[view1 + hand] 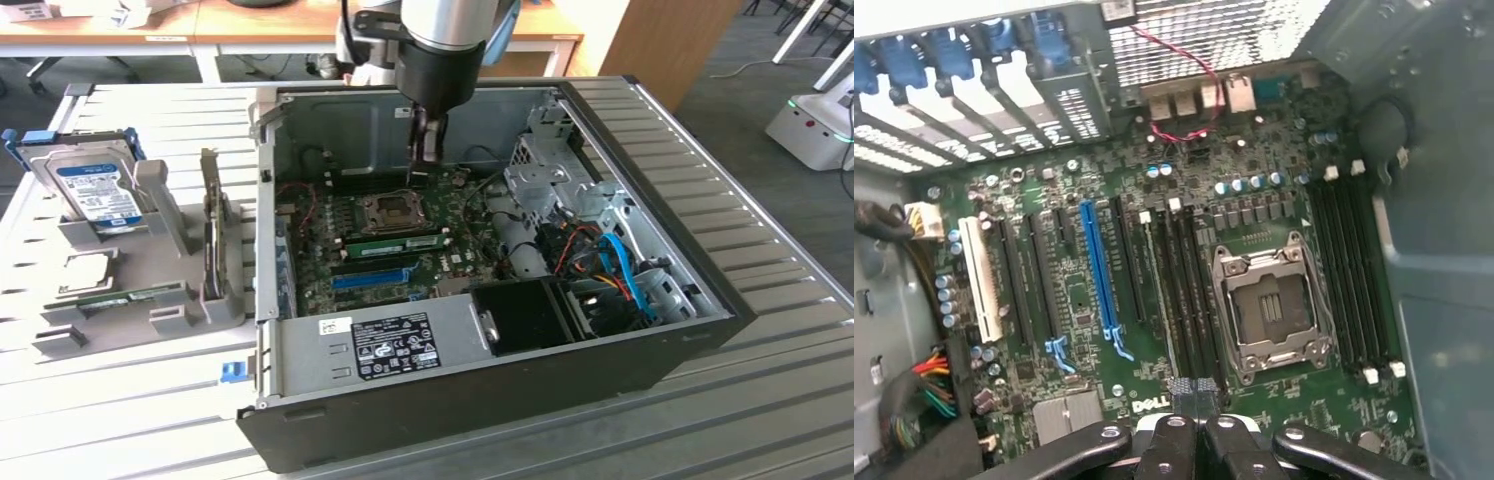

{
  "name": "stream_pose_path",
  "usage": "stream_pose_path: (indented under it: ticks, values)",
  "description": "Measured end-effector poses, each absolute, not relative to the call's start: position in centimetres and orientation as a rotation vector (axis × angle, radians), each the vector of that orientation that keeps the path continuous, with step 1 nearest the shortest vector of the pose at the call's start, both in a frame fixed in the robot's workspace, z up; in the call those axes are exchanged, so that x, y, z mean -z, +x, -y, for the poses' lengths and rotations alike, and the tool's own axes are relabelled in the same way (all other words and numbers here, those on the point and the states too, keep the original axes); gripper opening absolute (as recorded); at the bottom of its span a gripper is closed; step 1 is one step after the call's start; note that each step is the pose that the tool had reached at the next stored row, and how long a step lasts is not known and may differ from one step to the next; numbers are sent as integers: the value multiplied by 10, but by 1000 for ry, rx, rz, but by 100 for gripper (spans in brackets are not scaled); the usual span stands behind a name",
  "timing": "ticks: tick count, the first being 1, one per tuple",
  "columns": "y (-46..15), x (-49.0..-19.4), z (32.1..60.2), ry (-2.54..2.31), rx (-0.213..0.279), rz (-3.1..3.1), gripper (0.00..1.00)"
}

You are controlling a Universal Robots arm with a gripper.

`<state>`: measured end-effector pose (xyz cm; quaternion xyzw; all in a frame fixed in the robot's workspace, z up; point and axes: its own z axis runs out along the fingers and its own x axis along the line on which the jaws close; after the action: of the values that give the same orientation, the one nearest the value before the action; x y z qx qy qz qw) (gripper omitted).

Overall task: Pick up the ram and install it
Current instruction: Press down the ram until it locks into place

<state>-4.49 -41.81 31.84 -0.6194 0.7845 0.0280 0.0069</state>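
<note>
The end effector (424, 178) hangs inside the open computer case (694, 330), its fingers pressed together and clear of the motherboard (461, 265) below. In the wrist view the two fingers (1172, 432) meet with no gap, and no green board shows between them, so it looks empty. A small dark block sits at their tips, and I cannot tell what it is. Just beneath and a little toward the front of the case lies the CPU socket (396, 210), open and bare. Beside it, between the socket and the long blue slot (371, 278), the ram (400, 243) lies lengthwise in one of the memory slots, green with a pale sticker. It sits level and low in the slot, which suggests the placing is already done. Whether the end clips have latched over it is too small to judge, so a final press may or may not remain. Outside the case, on the bench (747, 420) toward the exterior view's left, a grey holder (160, 325) carries the silver hard drive (94, 190) standing upright. A second green board (127, 297) lies flat in the holder, untouched and well apart from the end effector.
</note>
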Motion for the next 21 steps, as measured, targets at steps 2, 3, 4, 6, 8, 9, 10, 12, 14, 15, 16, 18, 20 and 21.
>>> stream_pose_path:
  ticks: [2,3,4,6,8,9,10,12,14,15,16,18,20,21]
  values:
    - [-45,-318,418,-1907,-87,-2477,11]
    - [-45,-318,418,-1892,-87,-2488,11]
    - [-45,-318,418,-1876,-87,-2499,11]
    - [-45,-318,418,-1842,-87,-2523,11]
    - [-45,-318,418,-1802,-86,-2552,11]
    - [-45,-317,418,-1781,-86,-2566,11]
    - [-45,-317,418,-1760,-86,-2580,11]
    - [-45,-317,418,-1716,-85,-2608,11]
    - [-45,-317,418,-1672,-85,-2635,11]
    - [-45,-317,418,-1651,-84,-2648,11]
    - [-45,-317,418,-1630,-84,-2660,11]
    - [-45,-316,418,-1589,-84,-2684,11]
    - [-45,-316,418,-1548,-83,-2707,11]
    - [-45,-316,418,-1525,-83,-2720,11]
